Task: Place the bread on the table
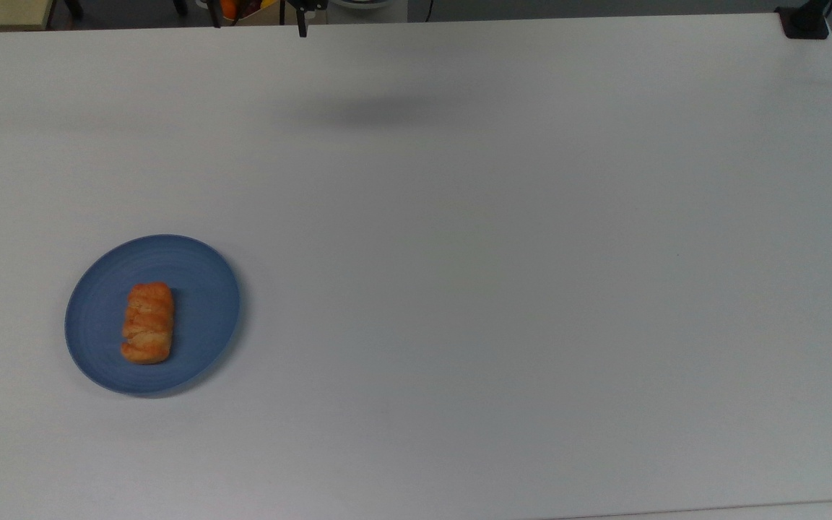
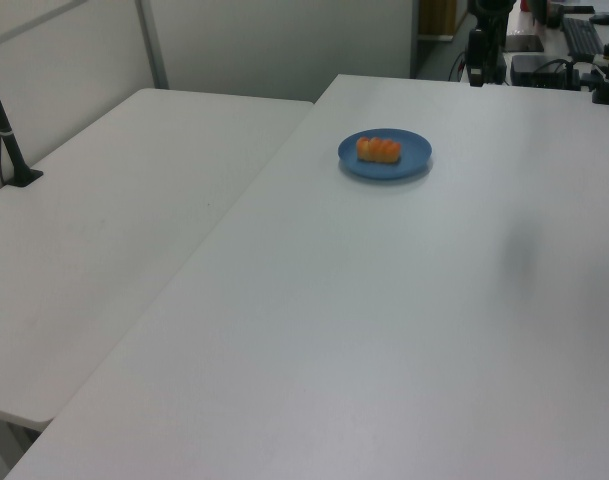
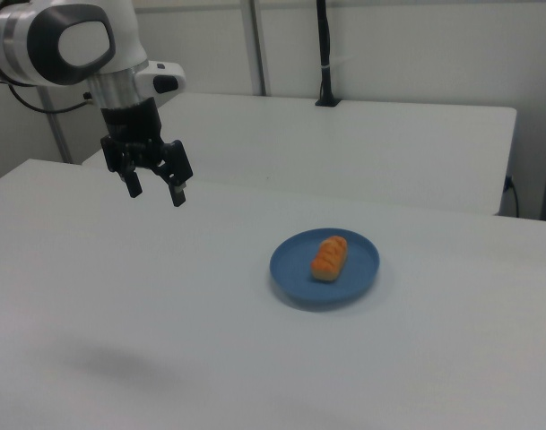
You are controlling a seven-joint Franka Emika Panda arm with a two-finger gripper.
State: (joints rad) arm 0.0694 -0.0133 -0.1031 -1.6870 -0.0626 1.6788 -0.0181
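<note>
The bread, a small golden-orange braided loaf, lies on a round blue plate at the top view's left. The same loaf on the plate sits mid-table in the right view, and the bread lies far back on the plate in the left view. My gripper hangs high above the white table, far to the right view's left of the plate. Its fingers are spread open with nothing between them.
A second white table adjoins the far side in the right view, with a black clamped pole on it. A black clamp sits at the top view's upper right corner. The arm's shadow falls on the table.
</note>
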